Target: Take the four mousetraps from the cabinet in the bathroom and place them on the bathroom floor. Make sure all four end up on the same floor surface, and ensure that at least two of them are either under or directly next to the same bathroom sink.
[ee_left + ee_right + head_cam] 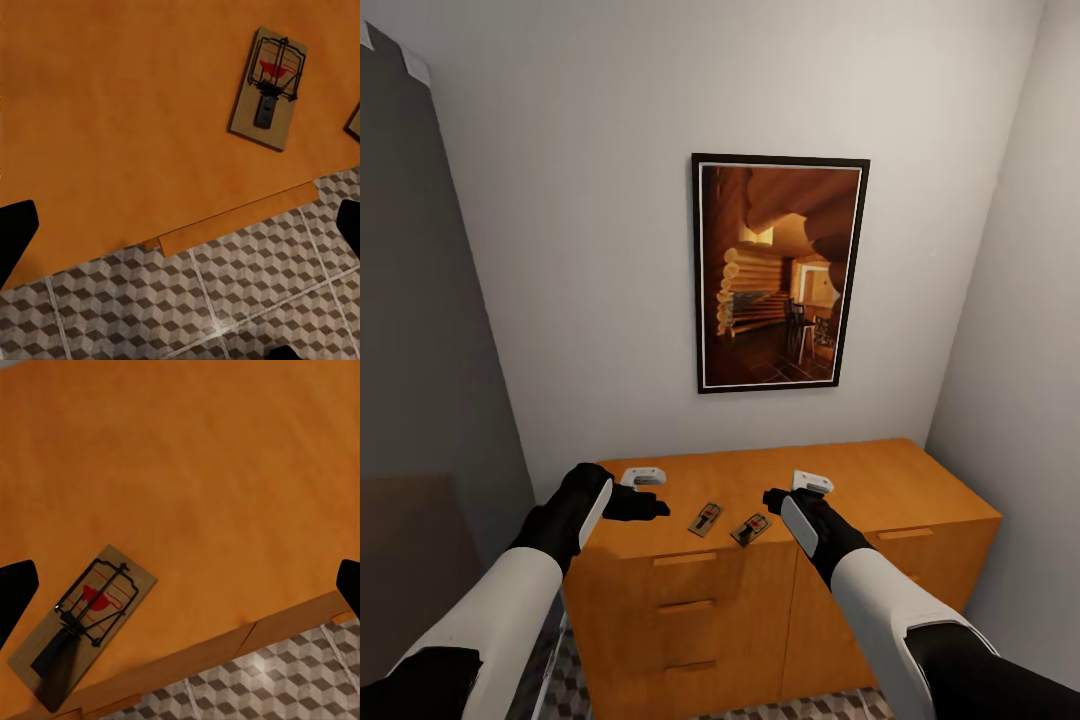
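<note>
Hovering above the cabinet [830,490] top, both claws hang over its front edge with two mousetraps lying between them. Nearest the robot, the left claw [650,505] and the right claw [772,498] point inward toward each other, each a little outboard of one trap. In both wrist views the dark fingertips [16,229] sit wide apart at the picture's sides with nothing between them, so each claw is spread and empty.

The left mousetrap [705,518] lies just beside the left claw, toward the middle of the surface; the right mousetrap [751,528] lies just beside the right claw and closer to the front edge. The two traps are near each other but apart. Each board's long axis runs slantwise, from the front edge back toward the right rear corner, not square to the edge. My judgement is that each arm is nearer its own trap, and a wrist turn to match that slant would be needed before closing.

Below the front edge the cube-patterned bathroom floor [247,300] shows. On the wall behind hangs a framed picture [780,272].
</note>
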Available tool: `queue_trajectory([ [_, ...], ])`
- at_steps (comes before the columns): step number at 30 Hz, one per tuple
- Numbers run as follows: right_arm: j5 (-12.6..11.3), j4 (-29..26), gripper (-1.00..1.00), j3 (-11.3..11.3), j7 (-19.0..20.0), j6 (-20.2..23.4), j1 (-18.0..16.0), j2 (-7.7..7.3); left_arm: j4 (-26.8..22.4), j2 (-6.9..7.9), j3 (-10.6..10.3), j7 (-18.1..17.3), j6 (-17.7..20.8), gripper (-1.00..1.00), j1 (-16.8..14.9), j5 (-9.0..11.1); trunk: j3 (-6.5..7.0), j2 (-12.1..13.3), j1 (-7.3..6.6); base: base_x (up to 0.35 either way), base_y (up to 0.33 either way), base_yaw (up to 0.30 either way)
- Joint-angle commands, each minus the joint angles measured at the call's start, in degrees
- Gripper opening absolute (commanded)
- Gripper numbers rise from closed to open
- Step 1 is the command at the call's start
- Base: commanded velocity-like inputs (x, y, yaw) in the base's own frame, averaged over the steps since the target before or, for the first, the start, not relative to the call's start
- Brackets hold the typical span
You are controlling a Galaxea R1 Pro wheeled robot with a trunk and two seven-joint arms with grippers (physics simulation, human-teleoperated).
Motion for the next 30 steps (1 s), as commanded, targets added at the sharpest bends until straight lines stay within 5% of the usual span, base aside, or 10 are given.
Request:
queue_trajectory([
  [1,-0.3,-0.1,1.00,0.3,-0.4,0.3,0.0,0.00,-0.1,0.01,0.0,-0.2,0.2,1.00,0.0,-0.3,-0.03,0.0,0.02,0.000,0.000,0.000],
  [12,0.1,-0.1,1.00,1.1,-0.3,0.7,0.0,0.00,0.0,0.00,0.0,-0.2,0.2,1.00,0.0,-0.3,-0.03,0.0,0.02,0.000,0.000,0.000],
  [22,0.1,0.0,1.00,7.2,-0.3,1.0,0.0,0.00,0.0,0.00,0.0,-0.2,0.2,1.00,0.0,-0.3,-0.03,0.0,0.02,0.000,0.000,0.000],
  [30,-0.1,0.1,1.00,8.8,-0.3,1.1,0.0,0.00,0.0,0.00,0.0,-0.2,0.2,1.00,0.0,-0.3,-0.03,0.0,0.02,0.000,0.000,0.000],
])
